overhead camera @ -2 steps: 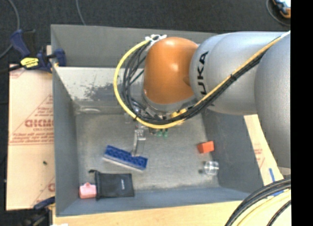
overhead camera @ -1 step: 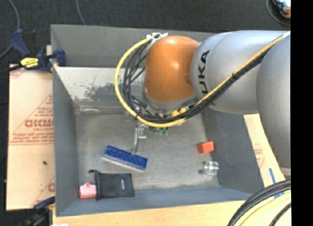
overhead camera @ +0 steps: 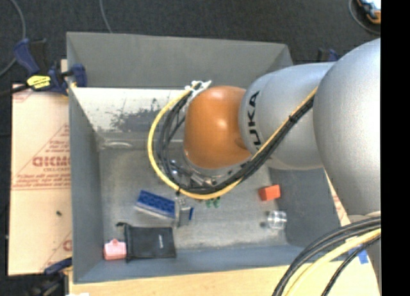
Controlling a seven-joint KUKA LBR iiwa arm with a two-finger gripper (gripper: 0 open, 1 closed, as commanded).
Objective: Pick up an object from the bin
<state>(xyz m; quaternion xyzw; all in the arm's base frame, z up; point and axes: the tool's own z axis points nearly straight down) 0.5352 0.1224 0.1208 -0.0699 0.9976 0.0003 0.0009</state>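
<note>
Camera view: looking down on the grey bin [overhead camera: 83, 179], with the arm [overhead camera: 307, 122] reaching in from the right.
Arm: its wide grey body crosses the bin's right half and bends down toward the middle of the floor.
Wrist: a round orange cover [overhead camera: 214, 127] sits on top of it, with yellow and black cables [overhead camera: 157, 144] looping round its left and lower sides.
End effector [overhead camera: 185, 213]: low over the floor, just below the cover and mostly hidden by it; a small grey-blue tip shows. I cannot tell whether it is released, clenched or grasping anything.
Nearest thing: a blue block [overhead camera: 155, 204], flat and slightly tilted, lies left of centre on the floor, just beside the end effector on its left. Contact between them cannot be made out.
Front left: a flat black pouch [overhead camera: 151, 243] lies near the front wall, below the blue block, with a small pink piece [overhead camera: 114, 250] touching its left edge.
Middle: tiny green bits [overhead camera: 213, 202] lie under the cable loop.
Right side: an orange block [overhead camera: 270, 193] sits apart, and a small clear, shiny piece [overhead camera: 275, 220] lies just below it.
</note>
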